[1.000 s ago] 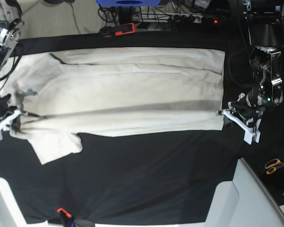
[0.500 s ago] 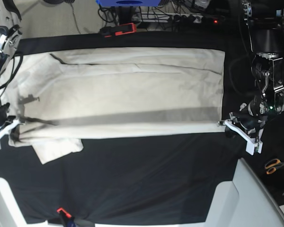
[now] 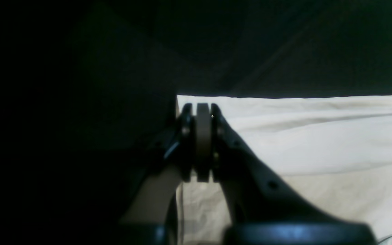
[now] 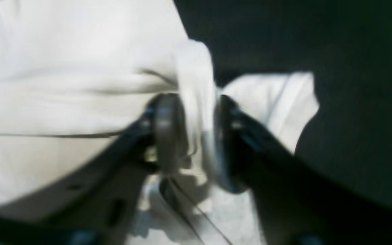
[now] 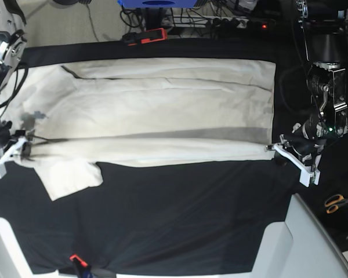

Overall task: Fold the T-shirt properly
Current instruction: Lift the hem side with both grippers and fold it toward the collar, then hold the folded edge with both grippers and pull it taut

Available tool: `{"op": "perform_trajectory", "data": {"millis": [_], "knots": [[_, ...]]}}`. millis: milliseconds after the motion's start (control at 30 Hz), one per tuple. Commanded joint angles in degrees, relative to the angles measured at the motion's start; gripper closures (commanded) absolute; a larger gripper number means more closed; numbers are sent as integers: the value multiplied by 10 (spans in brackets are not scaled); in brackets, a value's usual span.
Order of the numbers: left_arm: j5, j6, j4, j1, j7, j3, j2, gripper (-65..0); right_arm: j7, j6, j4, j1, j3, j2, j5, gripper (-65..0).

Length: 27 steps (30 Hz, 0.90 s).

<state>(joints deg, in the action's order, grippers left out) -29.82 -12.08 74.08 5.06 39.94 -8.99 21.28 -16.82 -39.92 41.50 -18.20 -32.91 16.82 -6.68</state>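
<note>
The cream T-shirt (image 5: 162, 110) lies spread across the black table cloth (image 5: 185, 214), folded lengthwise, with one sleeve (image 5: 69, 179) sticking out at the near left. My left gripper (image 5: 273, 148) is shut on the shirt's near right corner. The left wrist view shows its pads (image 3: 202, 136) pinching the cloth edge (image 3: 318, 143). My right gripper (image 5: 23, 146) is opening on bunched fabric at the shirt's near left end. The right wrist view shows cloth (image 4: 196, 88) between the pads of this gripper (image 4: 196, 136). A shadow band runs under the lifted edge.
Orange-handled scissors (image 5: 337, 202) lie at the right. A red-and-black tool (image 5: 146, 36) and a blue object (image 5: 156, 3) sit beyond the far edge. Pale panels (image 5: 304, 243) stand at the near corners. A small red item (image 5: 75, 258) is at the near left.
Both grippers pulled the held edge toward the near side of the table, then eased slightly back. The shadow band shifted with them, and the sleeve shows more again.
</note>
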Motion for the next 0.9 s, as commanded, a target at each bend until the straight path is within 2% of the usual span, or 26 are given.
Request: {"op": "perform_trajectory", "data": {"millis": [0,200,400,533,667,867], "knots": [[-2,-2,8,11,-10,-3,9,0,10,-1,7,-15,-2,12,7,-282],[-2,-2,7,12,-10,-5,11,0,-26,-1,7,-17,-1,12,7,-285],[-2,-2,7,13,-10,-3,11,0,-30,-1,11,-21,2,15,3,-285],[-2,-2,7,15,-10,-3,11,0,-30,-1,25,-33,-1,11,-95,-285],[-2,-2,7,16,-10,-5,11,0,-34,-1,55,-35,-2,-9,-160,-285],[-2,-2,7,16,-10,-6,11,0,-109,-1,121,-40,-1,-13,-175,-291]]}}
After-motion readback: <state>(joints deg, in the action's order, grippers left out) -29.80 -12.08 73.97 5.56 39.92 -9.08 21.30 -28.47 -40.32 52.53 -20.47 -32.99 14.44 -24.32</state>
